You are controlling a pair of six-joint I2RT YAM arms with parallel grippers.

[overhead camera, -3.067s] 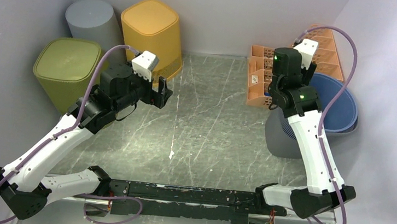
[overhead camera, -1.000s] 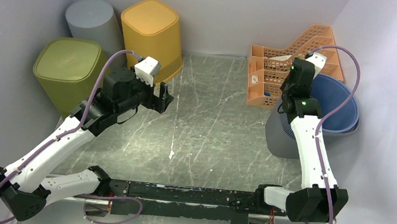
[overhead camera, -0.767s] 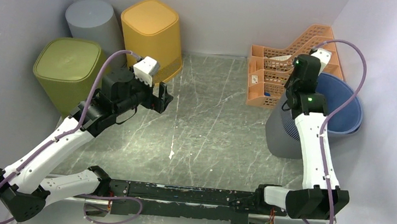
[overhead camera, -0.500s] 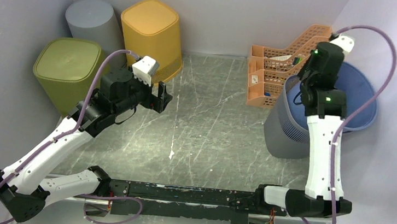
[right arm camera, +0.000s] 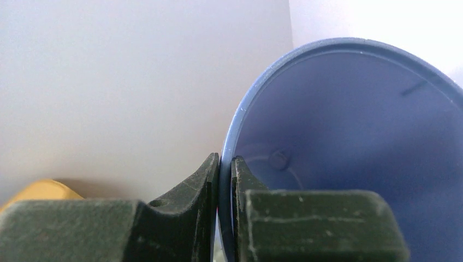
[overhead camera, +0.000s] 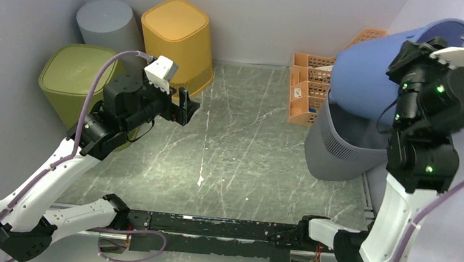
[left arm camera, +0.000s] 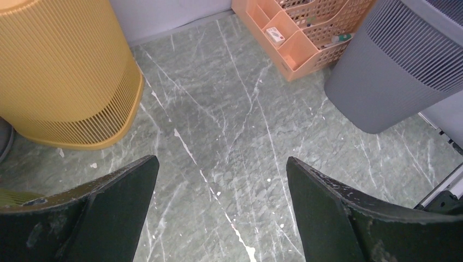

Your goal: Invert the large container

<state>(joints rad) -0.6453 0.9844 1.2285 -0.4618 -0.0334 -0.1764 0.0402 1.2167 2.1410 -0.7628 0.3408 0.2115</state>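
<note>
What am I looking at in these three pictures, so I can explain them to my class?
Two robot arms are bolted to a table. One picture looks down from above; the other two come from a camera on each wrist. The right end effector is shut on the rim of a blue bin, holding it raised and tilted above a grey bin. The left end effector hangs open, holding nothing. Also standing there: an orange tray, a yellow bin, a green bin and a grey cylinder.
</note>
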